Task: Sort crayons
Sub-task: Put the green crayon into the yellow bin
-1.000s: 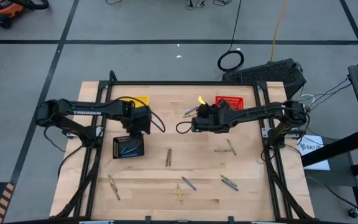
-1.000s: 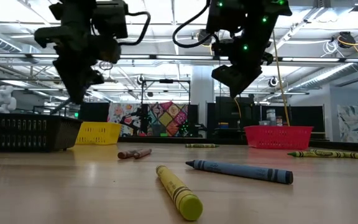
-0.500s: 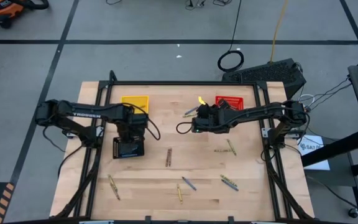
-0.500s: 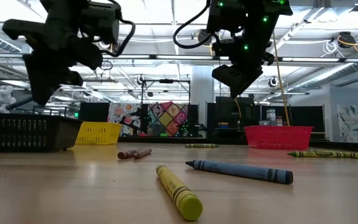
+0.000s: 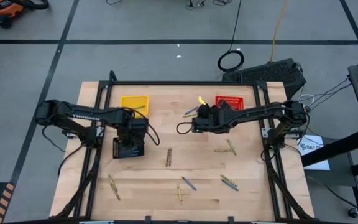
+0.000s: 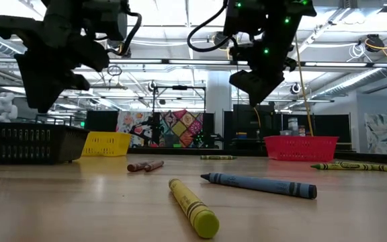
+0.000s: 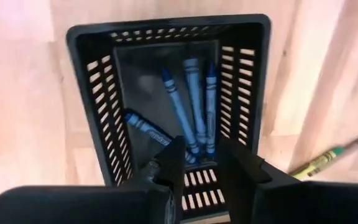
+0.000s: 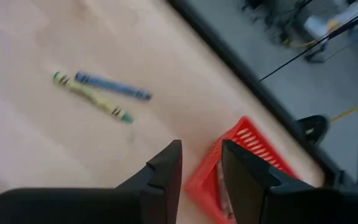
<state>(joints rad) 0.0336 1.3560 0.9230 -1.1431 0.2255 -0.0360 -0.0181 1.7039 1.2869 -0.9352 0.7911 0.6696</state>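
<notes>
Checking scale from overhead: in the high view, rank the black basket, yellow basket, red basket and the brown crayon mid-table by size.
1. black basket
2. yellow basket and red basket, which look about alike
3. brown crayon

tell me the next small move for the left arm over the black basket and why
Probably lift the left gripper straight up, clear of the black basket. Its fingers are apart with nothing between them, and four blue crayons already lie inside the basket, so the drop looks done. From there it could go for the loose blue crayon on the table.
</notes>
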